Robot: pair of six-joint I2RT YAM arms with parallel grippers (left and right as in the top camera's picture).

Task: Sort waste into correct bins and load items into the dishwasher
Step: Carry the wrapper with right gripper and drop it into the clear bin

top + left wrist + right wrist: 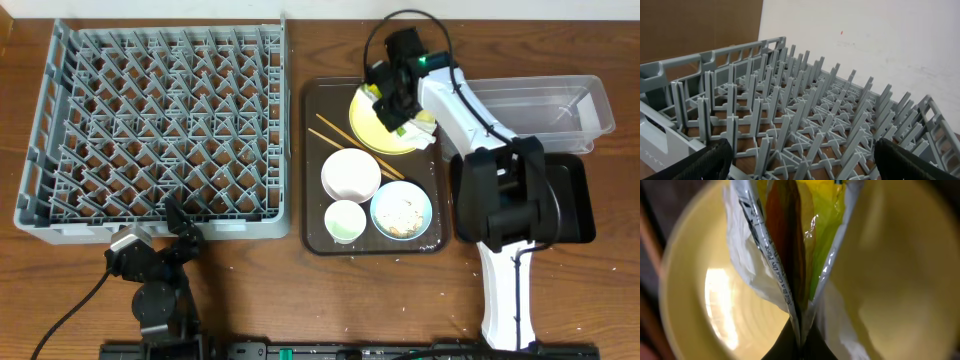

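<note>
My right fingers pinch the wrapper tight over the yellow plate, left fingers spread by the rack, so I'd lift straight up before swinging right toward the clear tub.

A brown wood-grain tabletop lies under even light. Beyond it, the left wrist view shows a plain whitish surface; whether wall or floor is unclear.
</note>
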